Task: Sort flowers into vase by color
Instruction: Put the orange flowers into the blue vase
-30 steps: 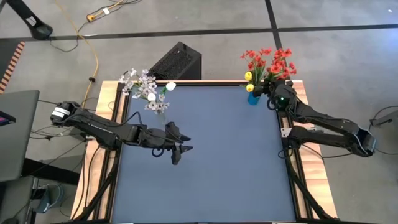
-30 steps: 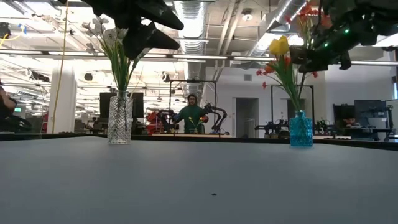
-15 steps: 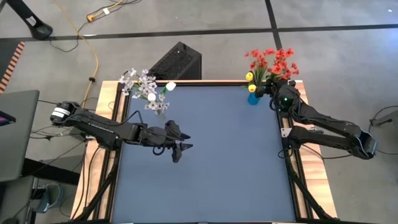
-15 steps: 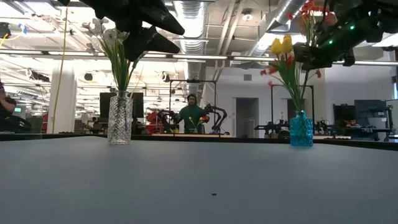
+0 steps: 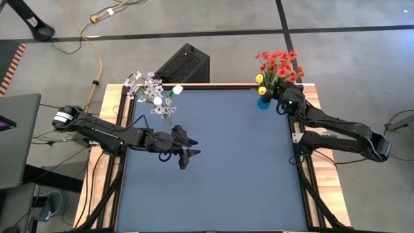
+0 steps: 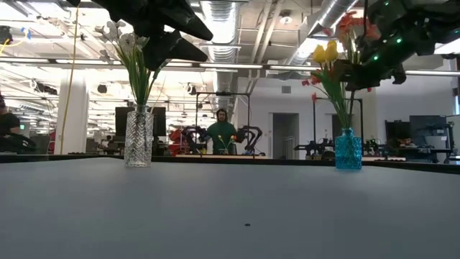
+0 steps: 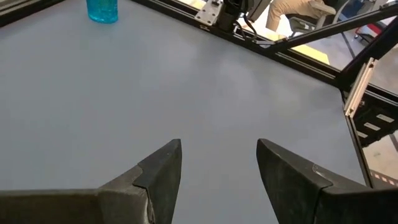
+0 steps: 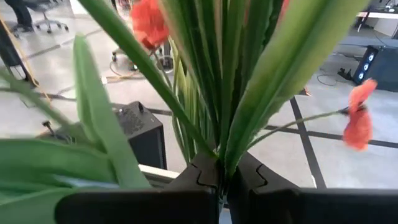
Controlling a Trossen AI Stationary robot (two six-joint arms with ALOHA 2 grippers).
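surface point(image 5: 220, 155): blue, two vases at back
right gripper point(image 8: 222, 182): jaws pinching red flowers point(image 5: 279, 63) above blue vase point(image 6: 348, 150)
left gripper point(image 7: 217, 168): jaws spread, holding nothing

Robotics lab: exposed ceiling ducts point(image 6: 223, 18), other robot rigs point(image 6: 188, 137) behind.

My left gripper point(image 5: 187, 155) hangs over the table point(image 5: 226, 181), left of centre, w/ one vase point(image 6: 139, 137) in the far-left corner. Opposite vase point(image 6: 348, 150) sits far-right; my right gripper point(image 8: 222, 180) is above it, clamped round flower stems point(image 8: 217, 74).
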